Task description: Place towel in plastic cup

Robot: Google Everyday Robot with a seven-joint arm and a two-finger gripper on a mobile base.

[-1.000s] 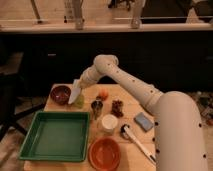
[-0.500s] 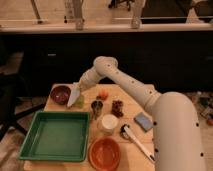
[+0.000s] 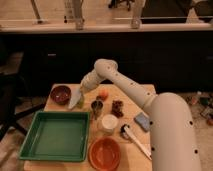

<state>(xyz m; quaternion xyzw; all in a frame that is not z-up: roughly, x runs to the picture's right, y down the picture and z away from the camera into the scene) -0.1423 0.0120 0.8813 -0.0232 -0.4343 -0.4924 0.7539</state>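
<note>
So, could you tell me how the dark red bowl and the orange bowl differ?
The dark red bowl is smaller and sits at the table's far left, near the gripper; the orange bowl is wider, brighter, and at the near edge beside the green tray. Both are round and upright.

— How does the arm (image 3: 150,107) look?
— Thick, rounded, cream-white shells with small dark dots along them, and a ball-like joint at the far bend.
— And the gripper (image 3: 81,91)?
— Pale too, above the table's far side.

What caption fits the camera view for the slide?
Gripper dangles the towel over the plastic cup beside the dark red bowl, behind the green tray.
</note>
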